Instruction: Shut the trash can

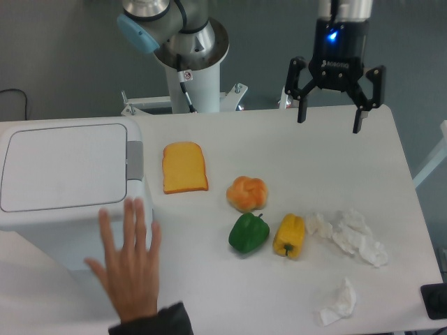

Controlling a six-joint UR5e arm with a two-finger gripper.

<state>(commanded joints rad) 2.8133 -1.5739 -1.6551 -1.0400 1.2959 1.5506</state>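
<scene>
A hand (129, 269) reaches beside the shut trash can (70, 188); the spread, empty gripper (334, 118) returning there could strike it.

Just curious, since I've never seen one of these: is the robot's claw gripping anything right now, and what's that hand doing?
Gripper: open, holding nothing.
Person's hand: open, fingers spread, holding nothing.

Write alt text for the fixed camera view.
A white trash can with its lid shut sits at the table's left, a person's hand reaching in front of it. The gripper hangs open at the far edge, above toast, peppers and crumpled tissues.
</scene>
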